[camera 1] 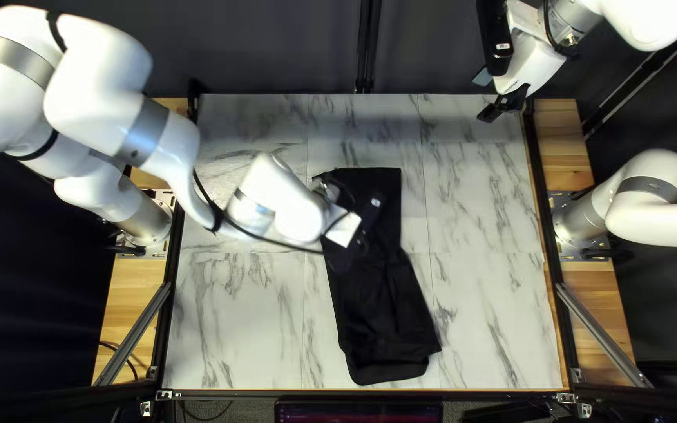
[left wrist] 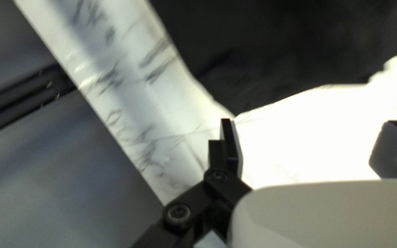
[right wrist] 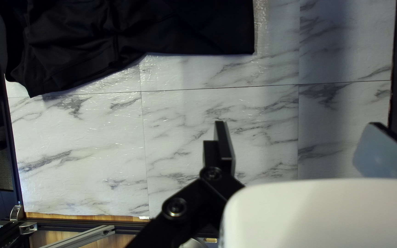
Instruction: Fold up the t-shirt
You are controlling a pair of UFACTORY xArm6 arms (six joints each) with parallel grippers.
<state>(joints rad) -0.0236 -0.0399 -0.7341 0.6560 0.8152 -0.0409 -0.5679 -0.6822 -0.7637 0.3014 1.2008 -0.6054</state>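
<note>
Black shirt was laid in a long strip on the table, near end close to the near edge, left gripper was held spread above it, right gripper was held spread by the far right corner.

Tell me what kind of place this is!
Probably a robot lab or practice station. A white robot arm and another white arm are mounted at opposite sides of a table, with a black T-shirt on it and a dark curtain behind.
</note>
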